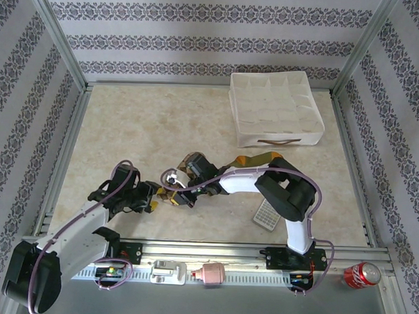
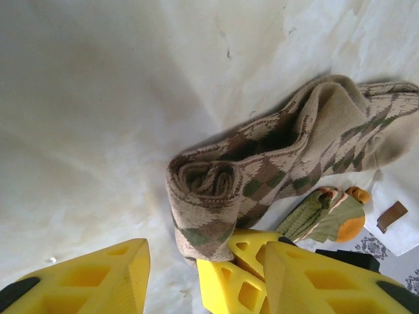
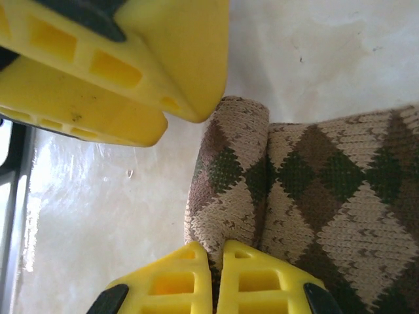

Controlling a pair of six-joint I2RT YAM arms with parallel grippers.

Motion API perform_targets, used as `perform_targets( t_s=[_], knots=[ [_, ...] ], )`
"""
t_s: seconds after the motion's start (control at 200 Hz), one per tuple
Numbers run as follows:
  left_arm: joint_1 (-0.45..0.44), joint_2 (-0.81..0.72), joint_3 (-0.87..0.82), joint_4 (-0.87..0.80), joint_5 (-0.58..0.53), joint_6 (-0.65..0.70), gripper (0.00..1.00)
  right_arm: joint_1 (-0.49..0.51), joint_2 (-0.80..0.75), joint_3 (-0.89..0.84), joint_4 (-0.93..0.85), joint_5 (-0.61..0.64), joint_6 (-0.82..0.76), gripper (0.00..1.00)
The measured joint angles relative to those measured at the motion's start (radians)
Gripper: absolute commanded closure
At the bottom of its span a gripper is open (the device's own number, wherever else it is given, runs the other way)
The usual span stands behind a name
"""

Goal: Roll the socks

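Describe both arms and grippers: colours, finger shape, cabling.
The left arm and right arm have white links and black joints. A mauve cable loops loosely along each. The left fingers are yellow plastic wedges with rectangular cut-out pockets, black at the root. The right fingers are the same.

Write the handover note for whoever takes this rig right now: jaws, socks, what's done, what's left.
Left gripper: jaws open at the rolled end of the brown diamond sock, not closed on it.
Right gripper: jaws shut on that rolled end.
Brown diamond sock: on the table, roll started at one end, the rest unrolled.
Green sock: loose on the table near it, not rolled.
Done: first turns of the brown sock.
Left: finish that roll, then roll the green sock.
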Motion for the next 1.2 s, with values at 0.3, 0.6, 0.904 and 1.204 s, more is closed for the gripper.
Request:
perform_targets(
  t_s=[0.3, 0.6, 0.904, 1.204],
  knots=[
    [-0.002, 0.122, -0.041, 0.149, 0.019, 0.002, 0.54, -0.045, 0.044, 0.026, -0.010, -0.116, 0.059, 1.00],
    [-0.009, 0.234, -0.023, 0.177, 0.049, 0.010, 0.81, -0.065, 0.071, 0.056, -0.044, -0.169, 0.077, 1.00],
    [-0.080, 0.214, -0.003, 0.154, 0.010, -0.010, 1.00, -0.042, -0.024, -0.023, -0.066, -0.038, 0.005, 0.59],
    [-0.094, 0.122, 0.005, -0.021, -0.016, -0.111, 1.00, 0.283, -0.313, -0.248, -0.009, 0.493, -0.287, 0.36]
  ],
)
